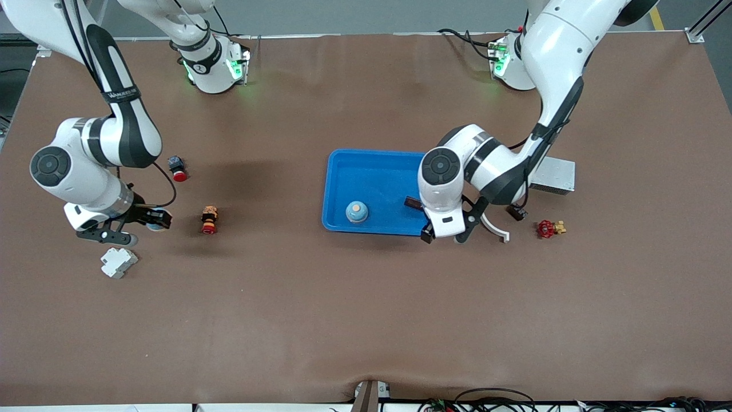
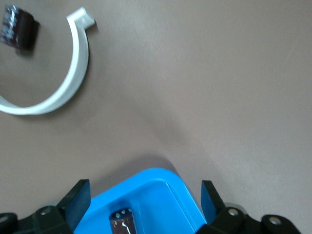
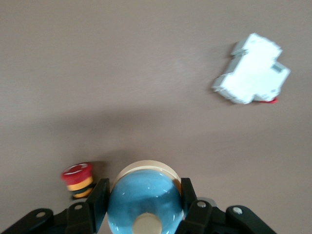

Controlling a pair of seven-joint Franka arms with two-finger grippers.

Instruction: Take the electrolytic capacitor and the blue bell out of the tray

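My right gripper (image 1: pixel 153 220) is shut on a blue bell (image 3: pixel 144 204) with a cream base and knob, low over the table at the right arm's end. A second blue bell (image 1: pixel 356 212) sits in the blue tray (image 1: pixel 372 166). My left gripper (image 1: pixel 445 236) is open and empty over the tray's corner (image 2: pixel 151 187) nearest the front camera. A dark capacitor (image 1: pixel 412 202) lies in that corner and also shows in the left wrist view (image 2: pixel 122 222) between the jaws. Another capacitor (image 1: pixel 516 213) lies on the table outside the tray.
A white curved clip (image 1: pixel 496 227) and a red valve (image 1: pixel 548 229) lie beside the left gripper, with a grey box (image 1: pixel 552 174) farther back. A red-yellow button (image 1: pixel 209 220), a red button (image 1: pixel 178 169) and a white breaker (image 1: pixel 118 262) surround the right gripper.
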